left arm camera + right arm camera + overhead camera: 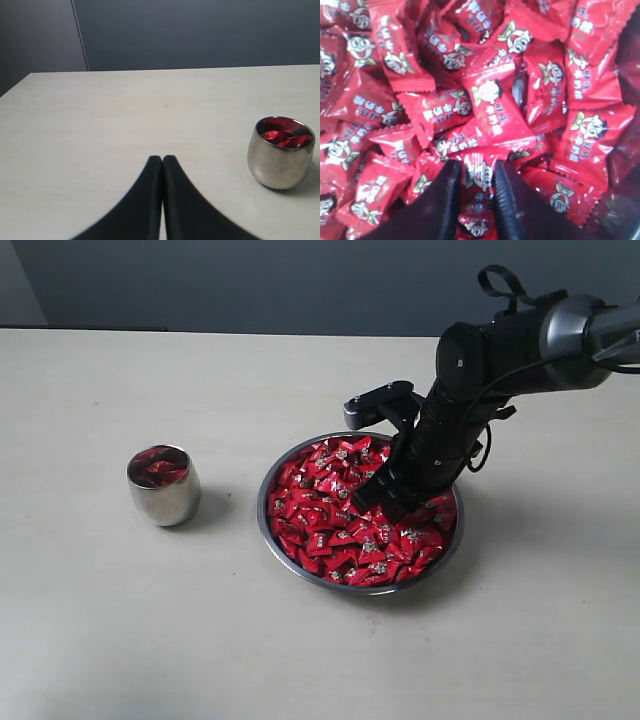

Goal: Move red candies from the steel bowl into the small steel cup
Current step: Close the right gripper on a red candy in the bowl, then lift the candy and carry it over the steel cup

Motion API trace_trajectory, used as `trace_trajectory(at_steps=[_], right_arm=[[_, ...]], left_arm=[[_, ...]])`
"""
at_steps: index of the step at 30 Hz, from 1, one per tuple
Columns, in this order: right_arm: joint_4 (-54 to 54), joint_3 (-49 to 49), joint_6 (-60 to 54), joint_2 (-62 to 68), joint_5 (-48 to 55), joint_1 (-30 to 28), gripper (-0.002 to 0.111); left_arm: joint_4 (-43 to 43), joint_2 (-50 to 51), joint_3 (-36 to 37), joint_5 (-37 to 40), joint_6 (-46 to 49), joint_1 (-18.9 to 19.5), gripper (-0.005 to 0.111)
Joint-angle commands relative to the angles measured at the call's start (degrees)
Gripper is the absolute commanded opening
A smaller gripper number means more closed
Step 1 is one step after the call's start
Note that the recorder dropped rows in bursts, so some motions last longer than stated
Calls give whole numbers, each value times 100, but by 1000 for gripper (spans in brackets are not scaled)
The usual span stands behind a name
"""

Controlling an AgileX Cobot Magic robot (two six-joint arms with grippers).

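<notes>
The steel bowl (262, 525) sits right of centre, heaped with red candies (335, 525). My right gripper (385, 502) reaches down into the heap on the bowl's right side. In the right wrist view the right gripper (477, 165) is shut on one red candy (479, 186) pinched between its two black fingers, with more candies (492, 107) all around. The small steel cup (165, 498) stands upright left of the bowl and holds a few red candies (286, 138). My left gripper (162, 159) is shut and empty, hovering over bare table beside the cup (280, 162).
The pale table (120, 640) stretches around the bowl and the cup. A dark grey wall (200, 30) stands behind the table's far edge. The right arm (500, 350) comes in from the upper right above the bowl.
</notes>
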Motion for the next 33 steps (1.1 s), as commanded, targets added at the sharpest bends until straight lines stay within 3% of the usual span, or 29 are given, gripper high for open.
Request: trace_trajectory(at_steps=[1, 18, 21, 27, 33], right_arm=[[-44, -34, -11, -163, -16, -10, -1], [26, -1450, -11, -514, 560, -10, -1], [361, -1871, -124, -502, 332, -10, -1], [2034, -2776, -1587, -163, 302, 11, -1], [2269, -3883, -1916, 694, 751, 351, -1]], left_arm=[[7, -26, 22, -10, -15, 4, 0], [7, -26, 22, -10, -15, 4, 0], [7, -26, 22, -10, -15, 4, 0], [7, -26, 22, -10, -15, 4, 0], [7, -26, 22, -10, -15, 4, 0]])
